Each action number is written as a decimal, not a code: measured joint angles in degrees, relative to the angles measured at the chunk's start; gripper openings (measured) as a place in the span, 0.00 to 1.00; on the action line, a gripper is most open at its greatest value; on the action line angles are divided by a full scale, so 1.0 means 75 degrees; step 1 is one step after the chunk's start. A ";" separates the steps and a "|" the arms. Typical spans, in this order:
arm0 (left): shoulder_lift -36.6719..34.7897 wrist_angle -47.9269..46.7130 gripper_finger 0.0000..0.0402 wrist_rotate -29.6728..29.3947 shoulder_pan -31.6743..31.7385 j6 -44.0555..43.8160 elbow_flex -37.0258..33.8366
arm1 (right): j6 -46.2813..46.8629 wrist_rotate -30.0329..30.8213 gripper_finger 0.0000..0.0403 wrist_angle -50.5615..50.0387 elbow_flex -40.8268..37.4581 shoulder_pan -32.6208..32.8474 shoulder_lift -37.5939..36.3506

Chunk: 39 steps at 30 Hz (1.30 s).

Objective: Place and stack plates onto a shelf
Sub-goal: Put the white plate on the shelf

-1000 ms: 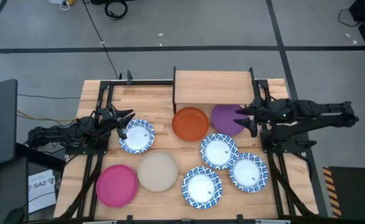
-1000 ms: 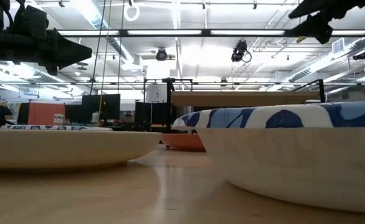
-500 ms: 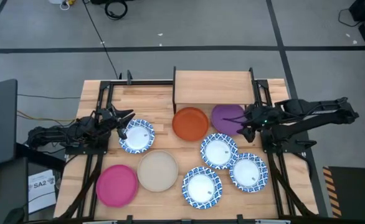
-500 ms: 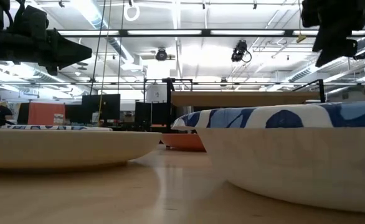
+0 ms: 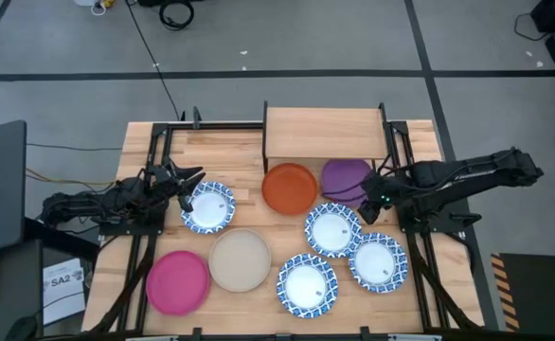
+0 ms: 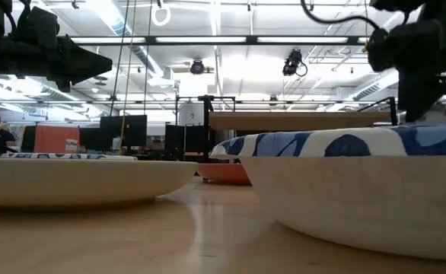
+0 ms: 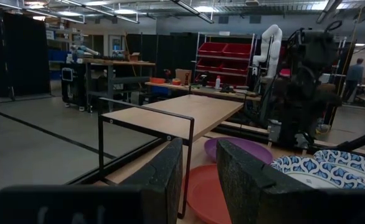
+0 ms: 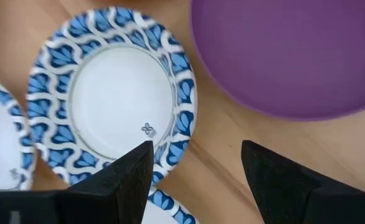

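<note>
Right end effector (image 5: pixel 370 202), fingers spread and empty, hangs right of frame centre by the purple plate (image 5: pixel 346 178), below the shelf (image 5: pixel 323 133) at upper centre. Descending carelessly, it could strike the neighbouring blue-rimmed plate (image 5: pixel 331 229).

Open right claw (image 8: pixel 198 177) above tabletop (image 8: pixel 232 140), between blue-rimmed plate (image 8: pixel 111 102), purple plate (image 8: pixel 294 53)

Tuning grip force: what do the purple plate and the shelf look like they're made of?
Purple plate: smooth, matte, uniform colour, no glare; probably plastic or melamine, glazed ceramic not ruled out. Shelf: pale wood board with faint grain, matte, on thin black legs that look like metal. Right gripper hangs open beside the plate's rim.
</note>
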 joint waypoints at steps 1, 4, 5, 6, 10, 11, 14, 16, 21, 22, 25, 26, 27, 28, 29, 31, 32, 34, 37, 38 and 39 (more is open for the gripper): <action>0.0000 0.0000 0.26 0.0000 0.0000 -0.0003 0.0000 | 0.0000 -0.0007 0.62 0.0175 -0.0115 0.0000 0.0055; 0.0000 0.0000 0.26 0.0002 0.0003 -0.0001 0.0000 | 0.0003 -0.0007 0.62 0.0700 -0.0404 -0.0001 0.0209; 0.0000 0.0000 0.26 0.0000 0.0001 -0.0003 0.0000 | 0.0004 -0.0007 0.62 0.0867 -0.0505 -0.0001 0.0267; 0.0000 0.0000 0.26 0.0000 0.0000 -0.0003 0.0000 | 0.0010 -0.0008 0.62 0.1017 -0.0600 0.0000 0.0319; 0.0000 0.0000 0.26 0.0000 0.0000 -0.0003 0.0000 | 0.0014 -0.0120 0.62 0.1643 -0.0904 -0.0003 0.0558; 0.0000 0.0000 0.26 0.0002 0.0000 -0.0003 0.0000 | 0.0012 -0.0192 0.62 0.1834 -0.0984 -0.0003 0.0614; 0.0000 0.0000 0.26 0.0000 0.0000 -0.0003 0.0000 | 0.0012 -0.0366 0.62 0.2274 -0.1193 -0.0003 0.0813; 0.0000 0.0000 0.26 0.0001 0.0001 -0.0003 0.0000 | 0.0012 -0.0397 0.62 0.2352 -0.1274 -0.0003 0.0992; 0.0000 0.0000 0.26 0.0000 0.0001 -0.0003 0.0000 | 0.0004 -0.0400 0.62 0.2480 -0.1289 -0.0003 0.1466; 0.0000 0.0000 0.26 0.0003 0.0000 -0.0003 0.0000 | -0.0011 -0.0397 0.62 0.2565 -0.1289 -0.0003 0.1557; 0.0000 0.0000 0.26 0.0001 0.0003 -0.0003 0.0000 | -0.0045 -0.0400 0.62 0.2738 -0.1289 -0.0003 0.1796; 0.0000 0.0000 0.26 0.0003 0.0002 -0.0003 0.0000 | -0.0047 -0.0400 0.61 0.2764 -0.1289 -0.0003 0.1876; 0.0000 0.0000 0.26 0.0000 0.0002 -0.0003 0.0000 | -0.0050 -0.0400 0.61 0.2779 -0.1289 -0.0003 0.1944; 0.0000 0.0000 0.26 0.0000 0.0002 -0.0003 0.0000 | -0.0050 -0.0400 0.60 0.2784 -0.1289 -0.0003 0.2009; 0.0000 0.0000 0.26 0.0001 0.0000 -0.0005 0.0000 | -0.0046 -0.0400 0.60 0.2798 -0.1289 -0.0003 0.2075; 0.0000 0.0000 0.26 0.0000 0.0000 -0.0003 0.0000 | -0.0038 -0.0400 0.57 0.2800 -0.1289 -0.0003 0.2187; -0.0001 0.0000 0.26 0.0000 0.0001 -0.0003 0.0000 | -0.0038 -0.0403 0.56 0.2800 -0.1289 -0.0003 0.2222; 0.0000 0.0000 0.26 0.0003 0.0001 -0.0004 0.0000 | -0.0038 -0.0406 0.53 0.2807 -0.1289 -0.0003 0.2301; 0.0000 0.0000 0.26 0.0001 0.0000 -0.0005 0.0001 | -0.0038 -0.0405 0.48 0.2830 -0.1286 -0.0003 0.2329; 0.0000 0.0000 0.26 0.0002 0.0000 -0.0003 0.0000 | -0.0038 -0.0406 0.46 0.2825 -0.1286 -0.0003 0.2332; 0.0000 0.0000 0.26 0.0000 0.0003 -0.0003 0.0000 | -0.0038 -0.0406 0.44 0.2825 -0.1286 -0.0003 0.2332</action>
